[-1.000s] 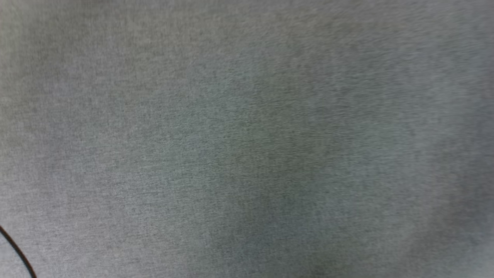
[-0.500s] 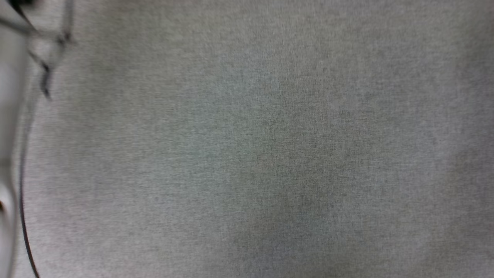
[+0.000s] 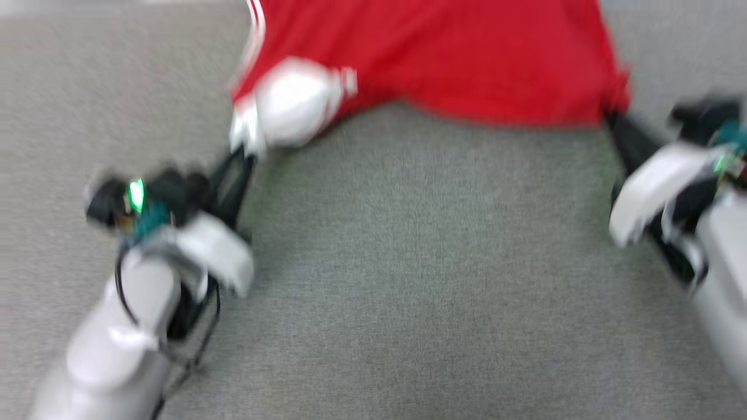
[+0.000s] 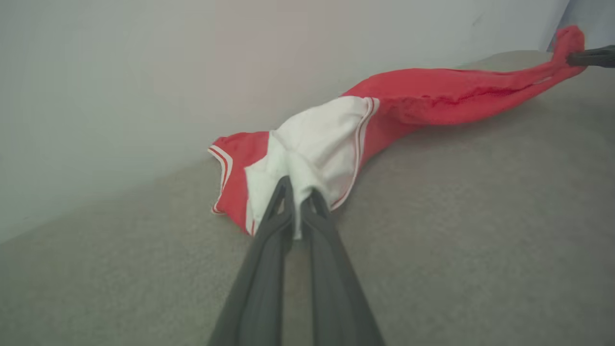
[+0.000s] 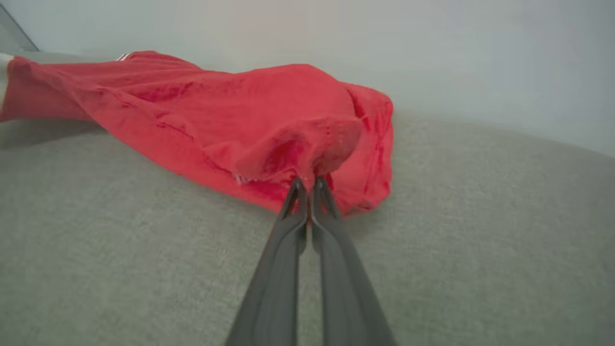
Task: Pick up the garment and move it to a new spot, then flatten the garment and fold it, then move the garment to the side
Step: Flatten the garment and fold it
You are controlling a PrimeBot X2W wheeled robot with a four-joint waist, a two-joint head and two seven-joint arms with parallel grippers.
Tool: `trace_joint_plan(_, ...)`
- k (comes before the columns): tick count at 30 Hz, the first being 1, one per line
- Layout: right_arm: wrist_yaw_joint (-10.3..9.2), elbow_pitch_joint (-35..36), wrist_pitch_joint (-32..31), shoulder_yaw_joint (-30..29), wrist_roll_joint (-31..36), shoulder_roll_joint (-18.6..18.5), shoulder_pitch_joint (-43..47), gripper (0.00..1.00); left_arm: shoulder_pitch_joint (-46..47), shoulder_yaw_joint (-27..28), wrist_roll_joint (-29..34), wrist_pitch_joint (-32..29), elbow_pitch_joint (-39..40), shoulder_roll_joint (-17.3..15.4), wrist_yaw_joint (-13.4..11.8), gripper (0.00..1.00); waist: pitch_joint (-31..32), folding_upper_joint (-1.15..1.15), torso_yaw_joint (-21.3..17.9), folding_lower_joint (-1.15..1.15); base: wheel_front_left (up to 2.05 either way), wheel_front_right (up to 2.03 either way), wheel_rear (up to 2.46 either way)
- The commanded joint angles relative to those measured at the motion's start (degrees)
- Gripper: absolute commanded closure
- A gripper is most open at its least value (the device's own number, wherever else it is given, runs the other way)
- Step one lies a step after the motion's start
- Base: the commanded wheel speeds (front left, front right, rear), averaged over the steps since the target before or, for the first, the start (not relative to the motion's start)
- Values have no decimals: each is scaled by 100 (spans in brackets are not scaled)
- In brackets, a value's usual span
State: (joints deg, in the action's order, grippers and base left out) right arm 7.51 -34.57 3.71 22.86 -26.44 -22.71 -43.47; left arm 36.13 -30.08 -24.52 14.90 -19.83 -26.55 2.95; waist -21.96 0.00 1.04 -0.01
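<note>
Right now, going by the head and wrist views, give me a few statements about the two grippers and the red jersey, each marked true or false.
1. The left gripper is shut on the white sleeve of the jersey. True.
2. The right gripper hangs open above the grey surface. False: it is shut on a red edge of the jersey.
3. The jersey spans from one gripper to the other. True.
4. The jersey lies neatly folded. False: it is bunched and unfolded, pinched at both ends.
</note>
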Motion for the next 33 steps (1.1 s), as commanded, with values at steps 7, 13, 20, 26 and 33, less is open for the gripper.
trace_joint_plan(7, -4, 557, -295, 505, -684, -613, 1223, 100, -1501, -128, -250, -21, 420, -381, -29, 100, 852, 0, 94, 1, 0, 0, 0)
trace_joint_plan(13, -4, 760, -460, 591, -1021, -1003, 1980, 100, -2338, -345, -355, -254, 890, -692, 7, 100, 1231, 0, 128, 1, 0, 0, 0)
trace_joint_plan(20, -5, 1158, -654, 635, -1533, -1323, 2798, 100, -3185, -598, -465, -607, 1501, -1006, -45, 100, 1635, 0, 113, 1, 0, 0, 0)
trace_joint_plan(26, -5, 1521, -805, 544, -1869, -1575, 3488, 100, -3812, -695, -617, -785, 1998, -1197, -203, 100, 1892, 0, 94, 1, 0, 0, 0)
trace_joint_plan(33, -5, 1898, -853, 322, -1887, -1650, 4129, 100, -4228, -740, -666, -728, 2326, -1291, -362, 100, 1960, 0, 57, 1, 0, 0, 0)
